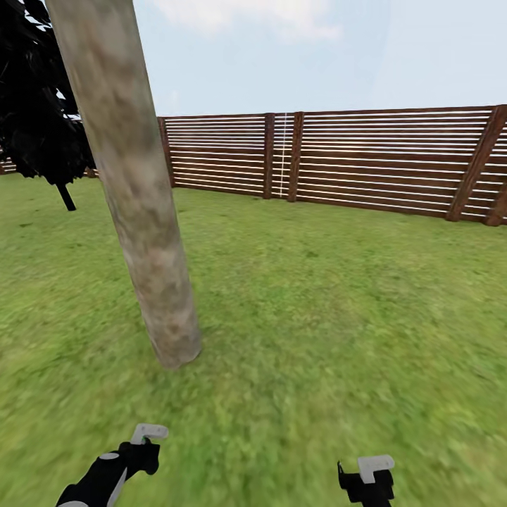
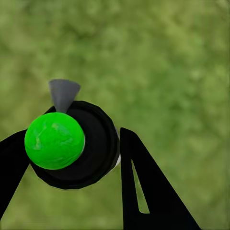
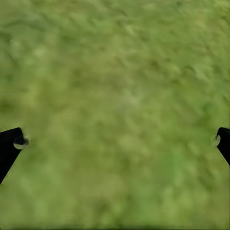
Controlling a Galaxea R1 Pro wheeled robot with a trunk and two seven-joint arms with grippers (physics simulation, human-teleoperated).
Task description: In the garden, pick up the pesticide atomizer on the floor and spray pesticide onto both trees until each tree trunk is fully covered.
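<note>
So the little pesticide atomizer point(image 2: 72, 143) is sitting right between the black fingers point(image 2: 148, 191) of the left gripper point(image 2: 67, 158), clamped from both sides. In the left wrist view it's a round black body with a bright glossy green ball-shaped part on top and a small pale grey cone nozzle sticking out from its edge, all hanging over blurry green-yellow grass point(image 2: 167, 62). From the head camera the left gripper point(image 1: 144, 443) is low in the picture at the end of a black arm with pale grey patches, and the atomizer itself is too small to make out there. The right gripper point(image 1: 370, 473) is spread wide, with its two black fingertips point(image 3: 10, 146) at opposite edges of its wrist view and only lawn between them. Just ahead of the left gripper stands a thick, blotchy beige-grey tree trunk point(image 1: 134, 183), leaning a bit in the picture. Behind it are a black-leaved tree with a thin dark stem point(image 1: 42, 120) and a brown horizontal-slat wooden fence point(image 1: 352, 158) under a pale blue sky point(image 1: 317, 49).
</note>
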